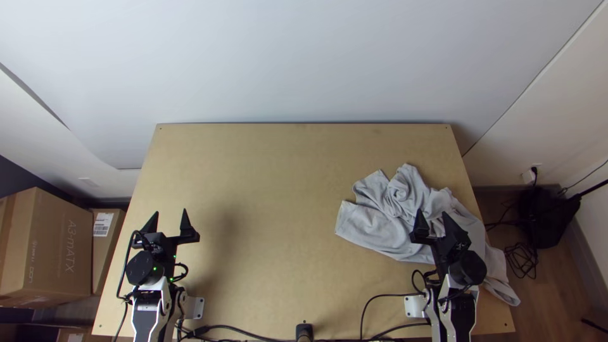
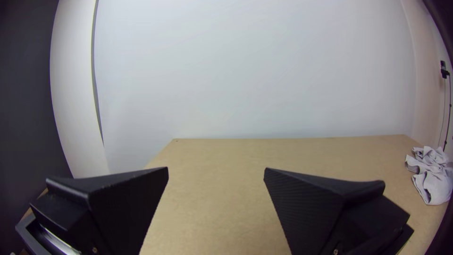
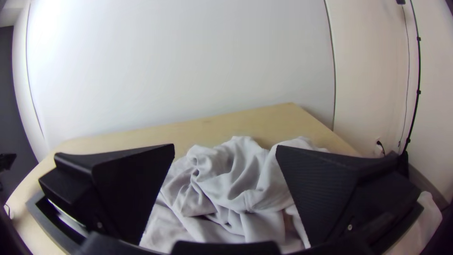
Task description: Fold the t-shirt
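- Your t-shirt (image 1: 386, 235) lay bunched, unfolded, at the right side of the surface (image 1: 272, 190), part of it spilling past the surface's right edge.
- Your right pincer (image 1: 432, 213) stood wide apart above the surface's right side, over the cloth, gripping nothing; its clearance from the fabric was hard to judge.
- Your left pincer (image 1: 170, 212) was spread wide too, holding nothing, over the surface's left side.
- You were seemingly at the opening step: the next move called for grasping the cloth, drawing it to the surface's middle and flattening it.
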Tool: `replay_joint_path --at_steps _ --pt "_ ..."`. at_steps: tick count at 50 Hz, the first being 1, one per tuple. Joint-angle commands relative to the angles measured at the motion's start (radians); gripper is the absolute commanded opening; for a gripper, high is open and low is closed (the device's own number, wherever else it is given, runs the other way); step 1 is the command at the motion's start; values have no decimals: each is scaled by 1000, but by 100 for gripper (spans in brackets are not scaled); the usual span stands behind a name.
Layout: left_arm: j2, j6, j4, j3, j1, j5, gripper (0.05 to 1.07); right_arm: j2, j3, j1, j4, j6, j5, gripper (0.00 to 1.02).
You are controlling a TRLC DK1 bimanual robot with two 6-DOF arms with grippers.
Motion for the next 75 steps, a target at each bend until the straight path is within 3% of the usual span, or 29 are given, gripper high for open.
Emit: replay_joint_path --at_steps 1,11,19,36,43,59,75 --pt "-6 -18 -32 -40 -5 7 103 -4 -11 5 5 11 8 99" --pt "-6 -69 -32 -40 -11 9 103 -2 -11 5 3 10 8 99" --pt "9 -55 -38 -38 -14 30 103 -2 -10 -1 -4 10 41 99" --pt "-6 -41 -38 -38 -12 30 103 -4 -10 4 -3 15 41 99" --pt "-8 -16 -31 -12 -12 30 103 -4 13 -44 52 30 43 99" --pt "0 -12 60 57 -54 35 103 6 113 -58 100 8 41 99" --pt "302 -1 72 295 -138 35 103 240 363 -44 107 -15 41 99"
